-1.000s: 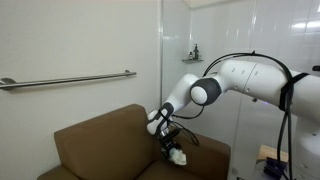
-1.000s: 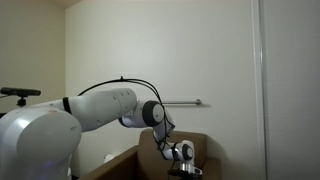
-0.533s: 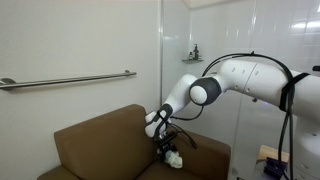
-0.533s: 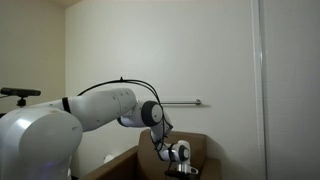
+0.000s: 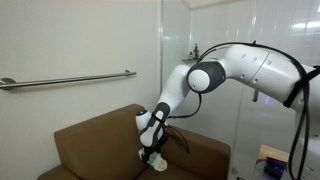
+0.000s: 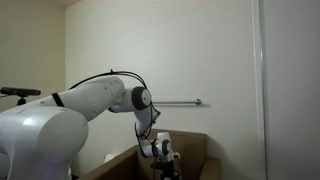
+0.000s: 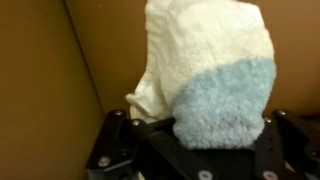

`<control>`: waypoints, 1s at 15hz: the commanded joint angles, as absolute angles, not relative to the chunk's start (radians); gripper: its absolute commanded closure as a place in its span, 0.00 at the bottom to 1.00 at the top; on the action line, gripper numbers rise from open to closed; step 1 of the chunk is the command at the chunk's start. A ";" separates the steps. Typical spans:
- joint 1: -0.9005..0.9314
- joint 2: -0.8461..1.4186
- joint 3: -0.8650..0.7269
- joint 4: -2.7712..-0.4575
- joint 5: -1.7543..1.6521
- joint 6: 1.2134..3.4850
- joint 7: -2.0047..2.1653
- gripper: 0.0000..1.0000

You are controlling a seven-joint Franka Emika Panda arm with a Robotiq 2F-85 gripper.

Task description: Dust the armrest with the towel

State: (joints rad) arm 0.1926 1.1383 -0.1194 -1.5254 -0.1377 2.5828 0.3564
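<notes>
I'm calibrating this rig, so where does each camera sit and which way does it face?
Exterior view: in front of the brown leather-like armchair, facing it and the metal wall rail; the white arm enters from picture right.
Exterior view: behind the robot's shoulder, looking along the arm to the armchair.
Wrist view: above the shut gripper, facing its small white-and-light-blue towel.
Both exterior views share armchair, rail, gripper.
</notes>
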 commanded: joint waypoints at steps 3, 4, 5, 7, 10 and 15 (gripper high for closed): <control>0.457 0.986 -0.393 -1.740 -0.285 2.595 0.518 0.95; 0.504 0.997 -0.425 -1.744 -0.323 2.582 0.542 0.94; 0.552 1.014 -0.457 -1.749 -0.362 2.584 0.573 0.95; 0.652 1.062 -0.509 -1.772 -0.444 2.624 0.656 0.95; 0.794 1.141 -0.579 -1.805 -0.558 2.651 0.791 0.95; 0.921 1.329 -0.727 -1.788 -0.691 2.643 0.949 0.95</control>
State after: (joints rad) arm 0.8667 1.2332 -0.6277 -1.7817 -0.6091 2.6108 0.8556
